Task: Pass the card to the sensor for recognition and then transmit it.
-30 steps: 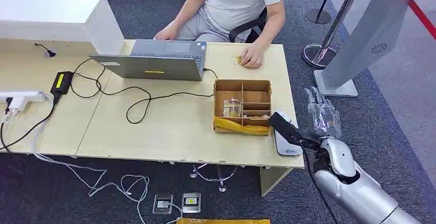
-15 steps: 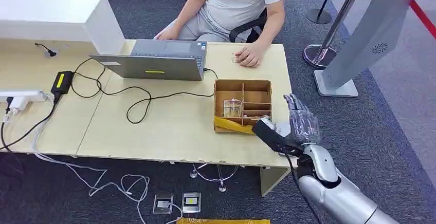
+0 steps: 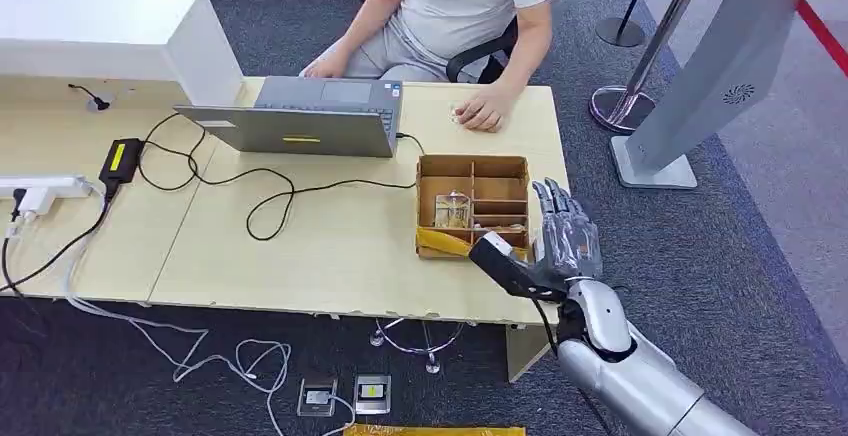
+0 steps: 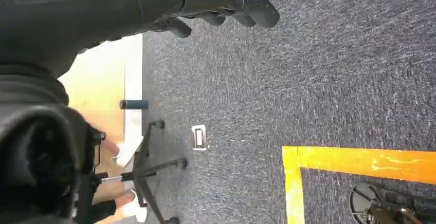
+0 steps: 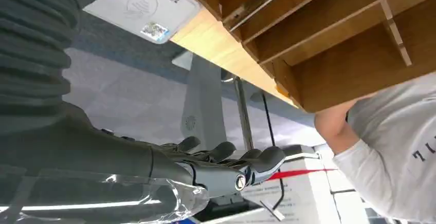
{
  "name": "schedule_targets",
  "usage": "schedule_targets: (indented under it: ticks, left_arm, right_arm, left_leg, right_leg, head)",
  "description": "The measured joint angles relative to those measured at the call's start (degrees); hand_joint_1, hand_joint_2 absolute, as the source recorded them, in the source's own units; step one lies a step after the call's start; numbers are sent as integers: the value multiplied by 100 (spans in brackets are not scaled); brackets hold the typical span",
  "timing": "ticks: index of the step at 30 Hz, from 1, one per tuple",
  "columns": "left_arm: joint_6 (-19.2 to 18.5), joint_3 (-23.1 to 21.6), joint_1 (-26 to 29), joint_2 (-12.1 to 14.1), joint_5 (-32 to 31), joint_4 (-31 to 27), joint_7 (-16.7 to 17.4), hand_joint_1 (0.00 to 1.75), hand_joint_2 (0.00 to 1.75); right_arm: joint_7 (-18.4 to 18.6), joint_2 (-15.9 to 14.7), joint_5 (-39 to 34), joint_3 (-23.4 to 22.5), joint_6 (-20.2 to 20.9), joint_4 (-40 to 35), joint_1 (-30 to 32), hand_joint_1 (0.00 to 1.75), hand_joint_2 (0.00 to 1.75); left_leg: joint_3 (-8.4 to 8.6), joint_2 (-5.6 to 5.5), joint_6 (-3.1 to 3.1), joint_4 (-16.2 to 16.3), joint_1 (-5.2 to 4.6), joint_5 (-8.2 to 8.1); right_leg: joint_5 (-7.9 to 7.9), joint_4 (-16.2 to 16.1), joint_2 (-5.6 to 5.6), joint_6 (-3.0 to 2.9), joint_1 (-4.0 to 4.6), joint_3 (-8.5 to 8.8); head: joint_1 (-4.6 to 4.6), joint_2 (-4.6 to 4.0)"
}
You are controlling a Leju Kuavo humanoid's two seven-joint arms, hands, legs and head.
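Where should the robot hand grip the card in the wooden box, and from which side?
Probably its top edge, from above: the card seems to stand upright in the wooden box, whose walls close off its lower part and sides.

– What crowds the wooden organizer box [image 3: 472, 205]?

– The right hand [image 3: 562, 241] hovers with fingers spread just beside its right wall, above the table's [image 3: 330, 256] right edge. A grey sensor pad [image 5: 144, 5] lies there, seen in the right wrist view. A person's hand [image 3: 482, 109] rests beyond the box, the laptop [image 3: 300, 121] to the box's far left.

– Open room?

– Bare tabletop left of the box, crossed by a black cable [image 3: 270, 196].
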Motion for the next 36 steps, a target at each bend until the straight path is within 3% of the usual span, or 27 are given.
schedule_targets:
  ticks: [18, 36]
  left_arm:
    - [2, 0, 0, 0, 0, 0, 33, 0, 0]
    - [13, 0, 1, -4, 0, 0, 55, 0, 0]
  right_arm:
    - [-11, 295, 306, 15, 15, 555, -63, 0, 175]
    - [-210, 807, 577, 11, 74, 1311, -181, 0, 175]
  left_leg:
    - [0, 0, 0, 0, 0, 0]
    - [0, 1, 0, 0, 0, 0]
  right_leg:
    - [0, 0, 1, 0, 0, 0]
    - [0, 0, 0, 0, 0, 0]
  head:
    - [-2, 0]
    - [0, 0]
